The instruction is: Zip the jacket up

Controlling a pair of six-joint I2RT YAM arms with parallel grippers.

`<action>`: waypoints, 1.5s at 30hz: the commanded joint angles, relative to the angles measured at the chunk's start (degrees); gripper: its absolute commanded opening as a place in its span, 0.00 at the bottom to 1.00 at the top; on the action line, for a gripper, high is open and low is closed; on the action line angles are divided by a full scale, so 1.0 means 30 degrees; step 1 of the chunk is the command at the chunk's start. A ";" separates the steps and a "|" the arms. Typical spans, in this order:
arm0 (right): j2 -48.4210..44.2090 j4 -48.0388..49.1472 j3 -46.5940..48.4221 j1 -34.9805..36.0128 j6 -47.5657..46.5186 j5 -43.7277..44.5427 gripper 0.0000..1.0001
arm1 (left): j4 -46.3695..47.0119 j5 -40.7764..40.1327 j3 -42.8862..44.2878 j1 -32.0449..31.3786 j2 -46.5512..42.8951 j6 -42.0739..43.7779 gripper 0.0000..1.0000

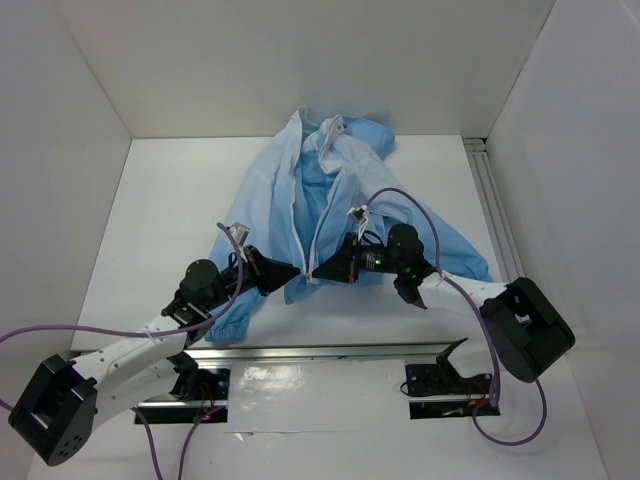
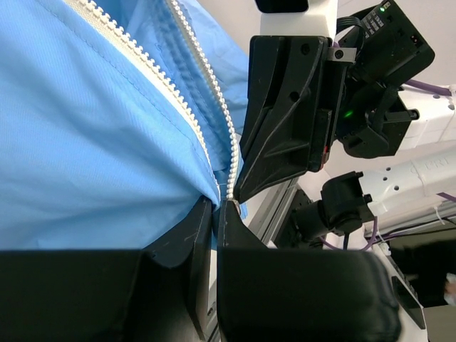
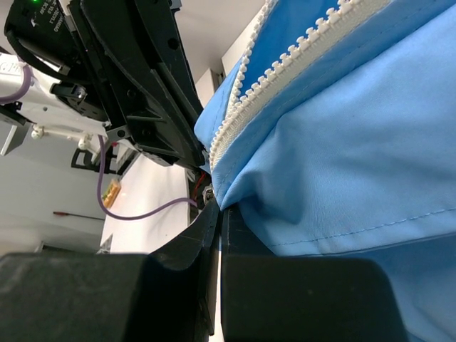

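The light-blue jacket (image 1: 330,195) lies open on the white table, collar at the far side, its white zipper strips (image 1: 318,220) meeting at the near hem. My left gripper (image 1: 296,272) is shut on the bottom corner of the left front panel (image 2: 107,142), by the zipper teeth (image 2: 214,114). My right gripper (image 1: 318,271) faces it from the right, shut on the bottom corner of the right panel (image 3: 342,142) below its zipper teeth (image 3: 285,64). The two grippers' tips almost touch at the hem. The zipper slider is not visible.
White walls enclose the table on the left, back and right. A metal rail (image 1: 495,215) runs along the right side, another (image 1: 330,352) along the near edge between the arm bases. Purple cables (image 1: 420,215) loop over the right arm.
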 commanded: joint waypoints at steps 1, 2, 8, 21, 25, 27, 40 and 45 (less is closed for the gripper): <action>0.0170 0.1303 0.0800 0.0339 -0.0207 -0.0440 0.00 | 0.1209 0.0508 0.0669 -0.0077 -0.0008 -0.0240 0.00; 0.0170 0.1301 0.0800 0.0339 -0.0207 -0.0440 0.00 | 0.1209 0.0508 0.0669 -0.0077 -0.0008 -0.0240 0.00; 0.0346 0.1475 0.0800 0.0339 -0.0207 -0.0440 0.00 | 0.1383 0.0508 0.0669 -0.0077 -0.0008 -0.0240 0.00; 0.0697 0.2942 0.0800 0.0339 0.0584 -0.0059 0.00 | 0.1209 0.0684 0.0669 -0.0077 -0.0008 -0.0414 0.00; 0.0697 0.3118 0.0800 0.0339 0.0584 0.0117 0.00 | 0.1209 0.0684 0.0669 -0.0077 -0.0008 -0.0416 0.00; 0.0697 0.3293 0.0624 0.0339 0.0584 0.0117 0.00 | 0.1209 0.0684 0.0669 -0.0077 -0.0182 -0.0416 0.00; 0.0902 0.5901 -0.0079 -0.0012 0.1697 -0.0059 0.00 | 0.1209 0.1036 0.0669 -0.0077 -0.0184 -0.0592 0.00; 0.0902 0.5901 -0.0079 -0.0188 0.1697 -0.0235 0.00 | 0.1034 0.1387 0.0845 -0.0077 -0.0184 -0.0768 0.00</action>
